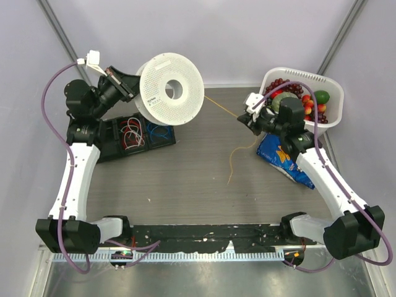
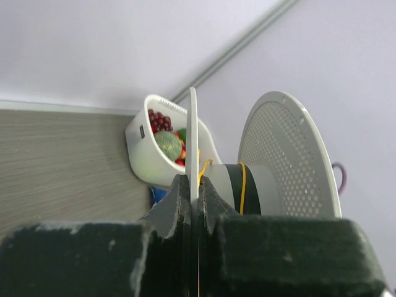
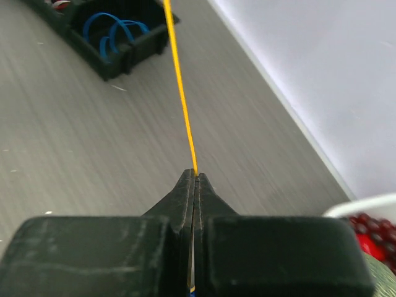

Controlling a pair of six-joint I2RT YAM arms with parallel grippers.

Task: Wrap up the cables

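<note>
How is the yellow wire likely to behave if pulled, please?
Probably floppy: the yellow wire trails loosely on the table past the right claw. Likely light and thin, so it may slip through the shut jaws.

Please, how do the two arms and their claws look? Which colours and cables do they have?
The left arm and right arm have white links, black joints and black bases. A purple cable loops along each. The left claw and right claw are black and taper to a wedge.

Robot lab, enclosed test table (image 1: 198,185), plain walls (image 1: 247,31)
</note>
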